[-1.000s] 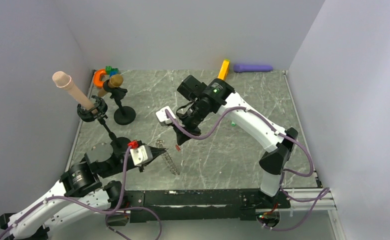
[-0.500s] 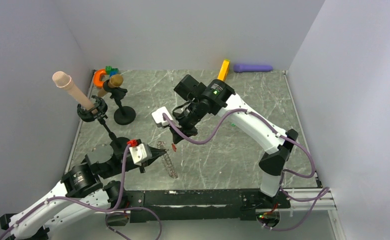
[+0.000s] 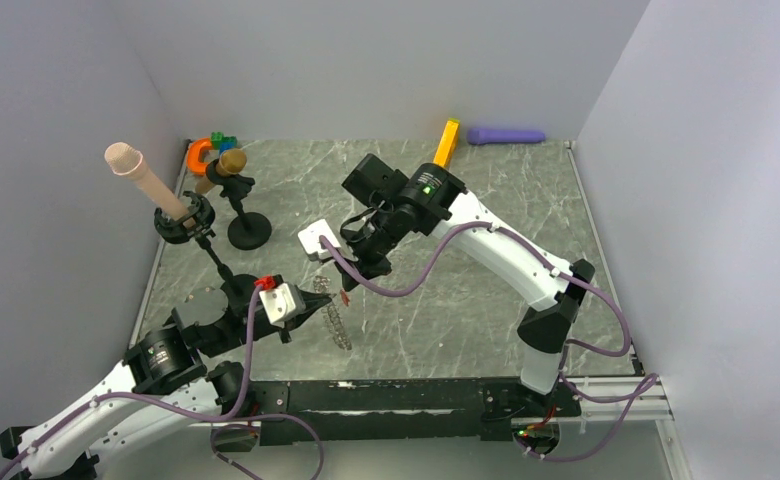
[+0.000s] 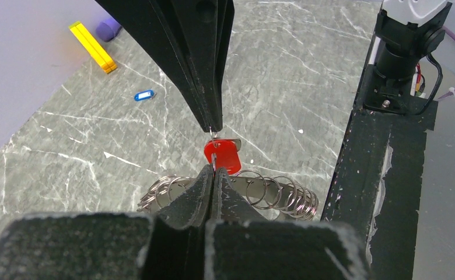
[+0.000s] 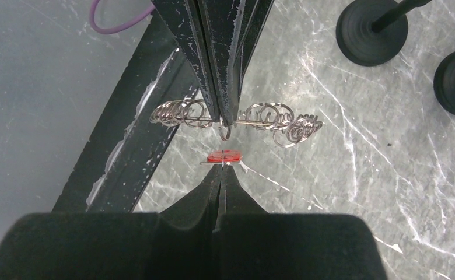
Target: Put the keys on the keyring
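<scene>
The keyring (image 3: pixel 338 325), a floppy chain of silver-grey metal rings, hangs at lower centre-left of the top view, pinched in the closed left gripper (image 3: pixel 318 303). Just up and to the right, the right gripper (image 3: pixel 347 289) points down. It is shut on a small red plastic key tag (image 3: pixel 344 296) just beside the chain's upper end. A long yellow block (image 3: pixel 448 138) and a purple cylinder (image 3: pixel 506 135) lie along the top edge of the grey marbled table (image 3: pixel 486 300).

In the left wrist view, the left gripper's jaws press together at lower centre, and the rings (image 4: pixel 275 191) fan out to both sides behind them. The red plastic key tag (image 4: pixel 224 156) hangs just above those tips, held by the closed right fingers reaching down from the top. A blue oblong plastic key tag (image 4: pixel 144 94) lies on the table at upper left, well apart.

In the right wrist view, the right gripper's jaws clamp the red plastic key tag (image 5: pixel 222 155) edge-on at centre. Directly above, the left fingers grip the keyring (image 5: pixel 266 116), which stretches across mid-frame. One small ring dangles near the tag, apart from it. Two round black stand bases (image 5: pixel 368 35) sit at upper right.
</scene>
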